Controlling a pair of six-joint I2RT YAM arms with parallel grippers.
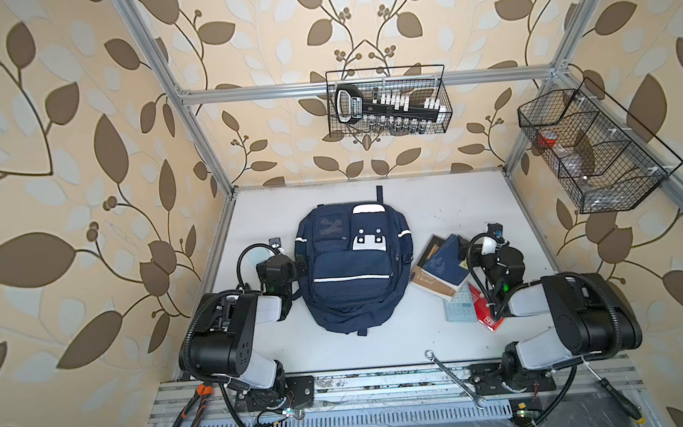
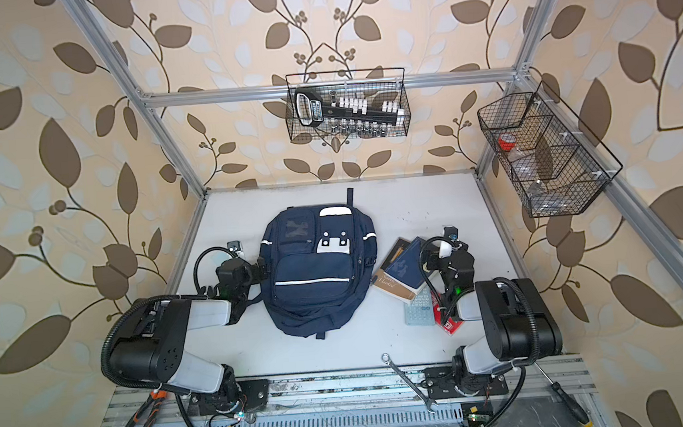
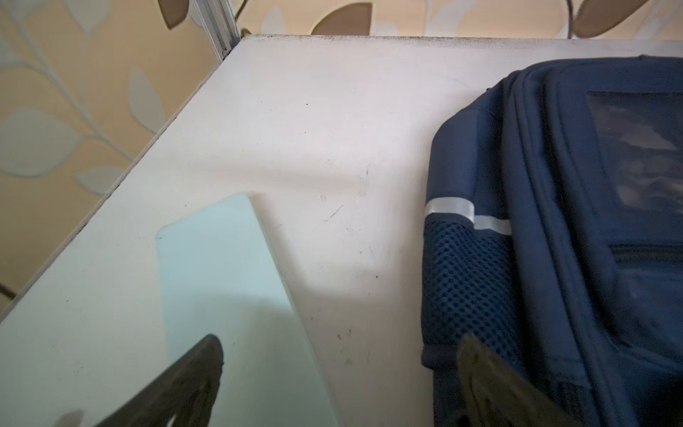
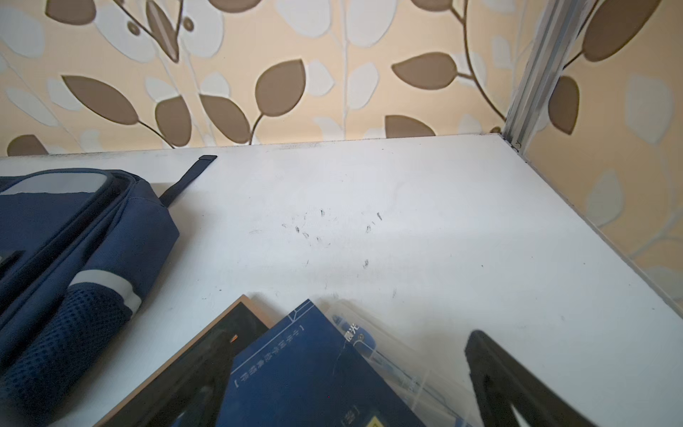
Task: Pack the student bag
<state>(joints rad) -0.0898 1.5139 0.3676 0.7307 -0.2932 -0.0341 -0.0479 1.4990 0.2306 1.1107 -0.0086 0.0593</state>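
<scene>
- One pair of pliers (image 1: 192,409), orange-handled, on the front rail at far left.
- Left fingers (image 3: 199,369): spread wide, gripping nothing; one above a pale blue flat sheet (image 3: 221,266), the other by the bag's mesh side pocket.
- One student bag (image 1: 350,272), mid-desk (image 1: 383,344), lying flat with pockets up; long axis front to back, top loop toward the arms, base toward the rear wall.
- Two wire baskets: one (image 1: 387,102) on the rear rail, one (image 1: 593,149) on the right rail.
- Three overlapping books (image 1: 439,265), as far as countable, just right of the bag.
- One wrench (image 1: 455,380) across the front rail.
- One calculator (image 1: 459,307) at the books' near edge.
- One red packet (image 1: 485,313) beside it, partly under the right arm.
- Right fingers (image 4: 491,369): wide apart, empty; one over the books, one over bare desk.
- One screwdriver (image 1: 619,401) at the far-right front.
</scene>
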